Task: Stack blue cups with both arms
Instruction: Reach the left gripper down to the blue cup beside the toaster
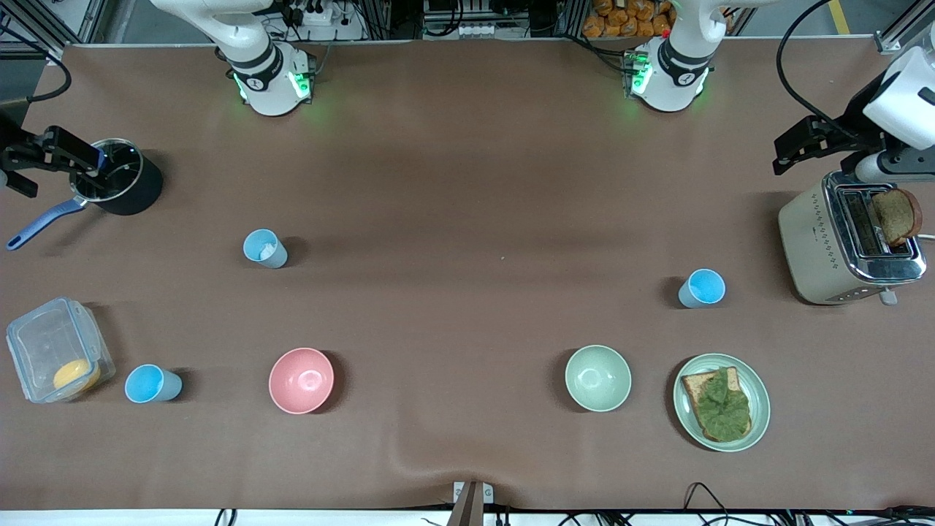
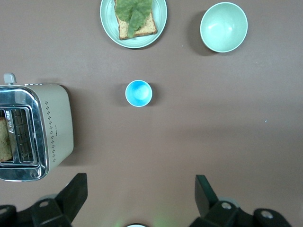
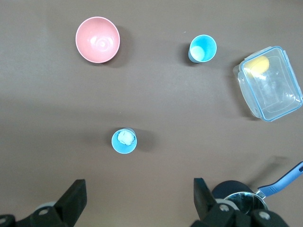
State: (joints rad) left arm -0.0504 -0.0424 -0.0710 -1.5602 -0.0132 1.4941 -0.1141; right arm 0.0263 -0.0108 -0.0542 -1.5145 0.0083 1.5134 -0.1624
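Observation:
Three blue cups stand upright and apart on the brown table. One (image 1: 264, 248) holds something white and also shows in the right wrist view (image 3: 124, 141). A second (image 1: 151, 384) stands beside a clear container, nearer the front camera, and shows in the right wrist view (image 3: 202, 48). The third (image 1: 703, 288) stands beside the toaster and shows in the left wrist view (image 2: 138, 93). My left gripper (image 1: 803, 146) (image 2: 140, 182) is open and empty, up over the table's left-arm end by the toaster. My right gripper (image 1: 44, 155) (image 3: 138, 184) is open and empty, up by the black pot.
A pink bowl (image 1: 301, 380) and a pale green bowl (image 1: 597, 378) sit near the front camera. A plate (image 1: 760, 409) holds toast with lettuce. A toaster (image 1: 818, 241) holds a bread slice. A black pot (image 1: 139, 193) and a clear container (image 1: 44, 343) are at the right arm's end.

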